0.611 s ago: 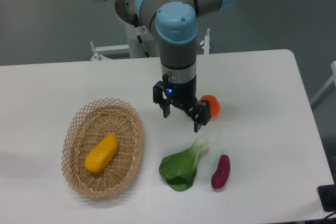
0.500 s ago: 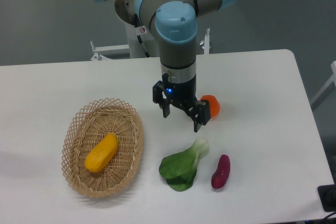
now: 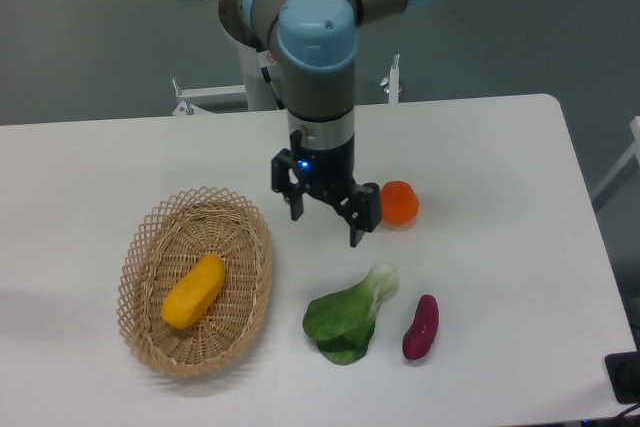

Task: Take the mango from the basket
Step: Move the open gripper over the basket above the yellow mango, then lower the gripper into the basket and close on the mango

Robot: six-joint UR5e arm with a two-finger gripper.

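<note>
The mango [image 3: 194, 291], a smooth yellow-orange oval, lies tilted in the middle of the tan wicker basket [image 3: 150, 237] at the left of the white table. My gripper [image 3: 325, 228] hangs above the table to the right of the basket's upper rim, open, with nothing between its black fingers. It is well apart from the mango, up and to the right of it.
A round orange fruit [image 3: 399, 202] sits just right of the gripper. A leafy green vegetable [image 3: 349, 317] lies below the gripper, and a dark purple oblong vegetable [image 3: 421, 327] lies to its right. The table's front edge runs along the bottom.
The arm and gripper have shifted a little to the left, toward the basket, uncovering the whole orange fruit. The mango and other items have not moved.
</note>
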